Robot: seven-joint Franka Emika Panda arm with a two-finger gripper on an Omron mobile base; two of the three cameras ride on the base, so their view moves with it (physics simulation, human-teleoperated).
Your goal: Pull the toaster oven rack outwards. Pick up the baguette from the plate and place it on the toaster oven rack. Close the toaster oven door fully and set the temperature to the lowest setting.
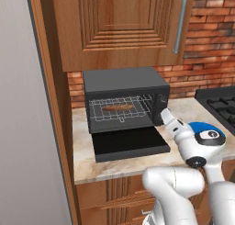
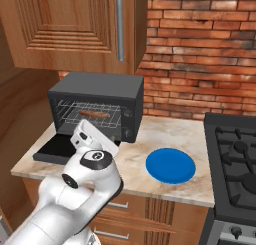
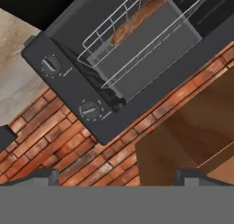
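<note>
The dark grey toaster oven [image 1: 124, 86] [image 2: 100, 88] stands on the counter with its door [image 1: 131, 143] [image 2: 56, 148] folded down flat in front. The wire rack [image 1: 120, 110] [image 2: 92, 116] [image 3: 132, 45] is partly pulled out, and the brown baguette [image 1: 118, 108] [image 2: 94, 113] [image 3: 139, 16] lies on it. The blue plate [image 2: 170, 165] [image 1: 202, 126] sits bare to the oven's right. My gripper [image 3: 117, 177] is open with nothing between its fingers, hovering by the oven's right front corner [image 1: 164, 113]. In the rolled hand view it faces the control strip's two knobs [image 3: 51, 64] [image 3: 90, 109].
A wooden wall cabinet [image 1: 119, 26] hangs just above the oven, against a brick wall [image 2: 200, 54]. A black stove [image 2: 235, 159] sits at the counter's right end. A tall grey panel [image 1: 23, 127] bounds the left side.
</note>
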